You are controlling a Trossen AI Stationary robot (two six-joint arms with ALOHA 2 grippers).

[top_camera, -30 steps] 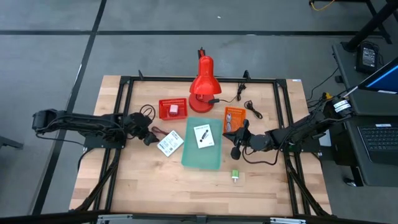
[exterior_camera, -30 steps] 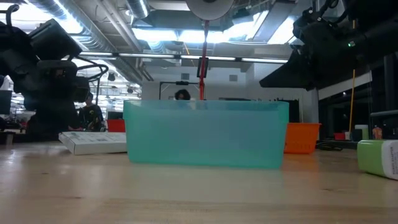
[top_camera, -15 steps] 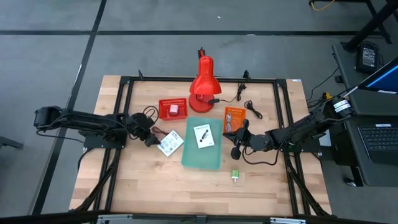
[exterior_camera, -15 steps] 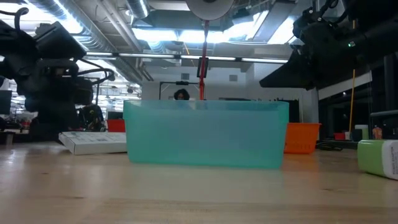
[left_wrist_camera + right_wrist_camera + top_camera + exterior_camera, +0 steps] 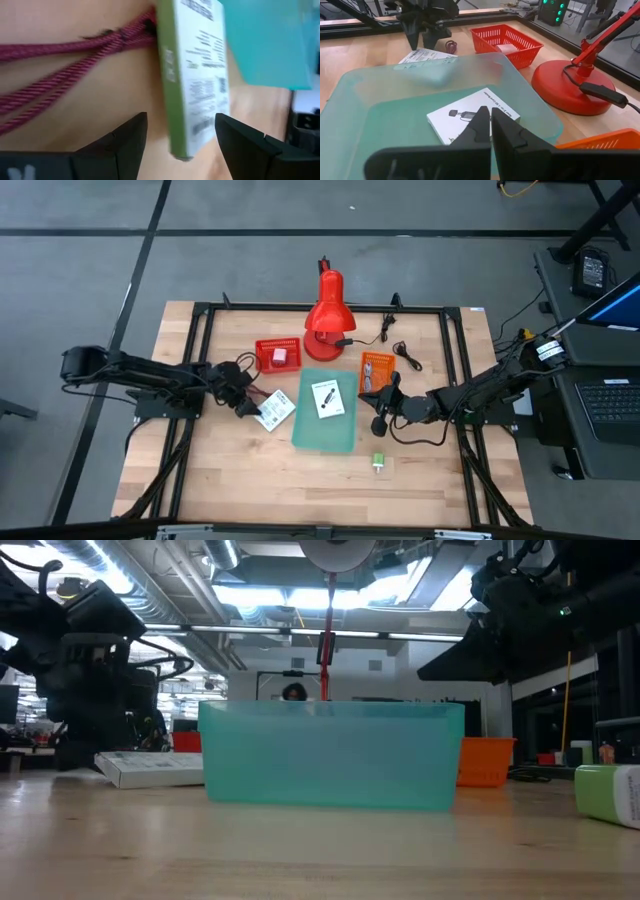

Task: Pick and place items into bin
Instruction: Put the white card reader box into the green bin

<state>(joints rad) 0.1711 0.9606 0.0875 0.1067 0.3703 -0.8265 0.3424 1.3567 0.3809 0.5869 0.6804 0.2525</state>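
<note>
A white packet with a green edge [image 5: 272, 412] [image 5: 194, 85] lies flat on the wood table, left of the teal bin [image 5: 325, 420]. My left gripper [image 5: 246, 402] [image 5: 181, 117] is open and tipped downward, one finger on either side of the packet's near end, apart from it. A white box [image 5: 470, 118] lies inside the bin. My right gripper [image 5: 381, 416] [image 5: 490, 125] is shut on nothing and hovers at the bin's right rim. A green block [image 5: 379, 463] [image 5: 610, 792] lies on the table nearer the front edge. A pink cube sits in the red basket [image 5: 278, 354].
A magenta braided cord [image 5: 65, 55] lies beside the packet, under my left gripper. The red desk lamp [image 5: 325, 315] stands behind the bin, and its black cable [image 5: 405, 358] trails to the right. An orange basket [image 5: 377, 370] sits right of the bin. A black frame rings the table.
My left gripper has crept toward the table's right, closer to the white packet, and has tipped farther down. Its fingers keep the same gap. The packet and the other things have stayed where they were.
</note>
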